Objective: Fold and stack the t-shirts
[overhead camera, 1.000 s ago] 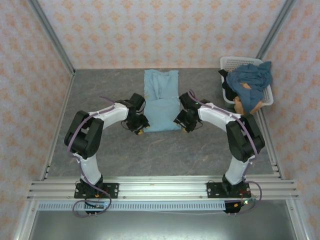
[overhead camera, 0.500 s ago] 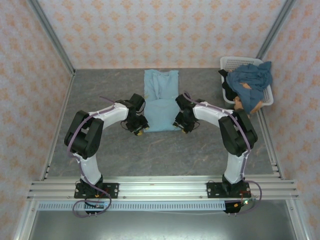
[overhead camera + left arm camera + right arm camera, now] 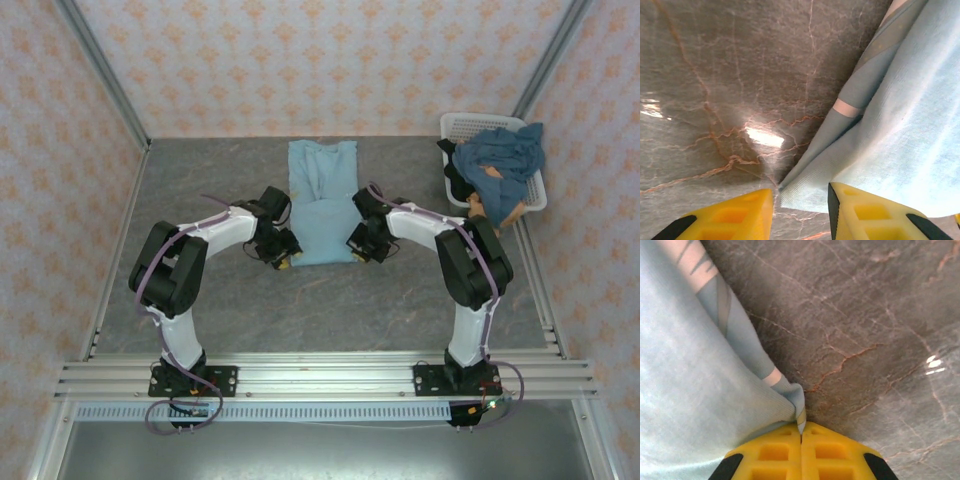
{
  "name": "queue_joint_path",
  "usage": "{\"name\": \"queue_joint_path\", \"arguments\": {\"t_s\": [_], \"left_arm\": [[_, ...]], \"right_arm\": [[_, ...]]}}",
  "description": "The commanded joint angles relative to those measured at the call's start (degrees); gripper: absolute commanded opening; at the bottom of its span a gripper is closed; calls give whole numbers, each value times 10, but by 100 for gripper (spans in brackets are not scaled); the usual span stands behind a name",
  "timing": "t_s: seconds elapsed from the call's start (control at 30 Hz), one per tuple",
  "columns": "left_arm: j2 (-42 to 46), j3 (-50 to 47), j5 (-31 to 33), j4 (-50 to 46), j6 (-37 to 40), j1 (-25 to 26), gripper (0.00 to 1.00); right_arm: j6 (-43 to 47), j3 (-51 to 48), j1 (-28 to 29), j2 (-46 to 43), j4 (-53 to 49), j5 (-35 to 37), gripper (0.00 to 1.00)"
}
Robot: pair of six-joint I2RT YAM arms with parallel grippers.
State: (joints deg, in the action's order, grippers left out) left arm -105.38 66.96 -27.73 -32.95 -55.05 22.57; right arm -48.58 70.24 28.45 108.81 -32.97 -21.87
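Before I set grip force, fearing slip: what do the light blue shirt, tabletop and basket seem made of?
Light blue shirt: likely cotton-like knit, matte; fine ribs show at its edge. Tabletop: glossy grey stone look, orange veins, lamp glare; perhaps printed laminate. Basket: white plastic, by its moulded lattice.

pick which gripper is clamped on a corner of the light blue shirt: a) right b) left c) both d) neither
a: in the right wrist view the right gripper has its jaws pressed together with a corner of the light blue shirt caught between them, while the left gripper shows a gap between its jaws, with the cloth corner lying loose in that gap.
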Motion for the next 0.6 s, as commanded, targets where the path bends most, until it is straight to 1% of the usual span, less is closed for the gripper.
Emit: {"name": "queue_joint_path", "arguments": {"t_s": [0.0,0.2,0.43,0.5,0.57], "left_arm": [[8,-3,-9,7,-12,9,36],[3,1,13,-27,-6,12,33],[-12,22,38,-35,11,12,28],[-18,31,48,-41,18,12,30],[-21,33,52,-47,22,12,36]], "right_arm": [[-35,-28,-1,3,34,-4,0],[-43,-35,-1,-17,14,-3,0],[-44,-60,-1,-32,5,-17,0],[-43,-65,-1,-35,5,-16,0],[-42,-67,-1,-36,5,-16,0]]}}
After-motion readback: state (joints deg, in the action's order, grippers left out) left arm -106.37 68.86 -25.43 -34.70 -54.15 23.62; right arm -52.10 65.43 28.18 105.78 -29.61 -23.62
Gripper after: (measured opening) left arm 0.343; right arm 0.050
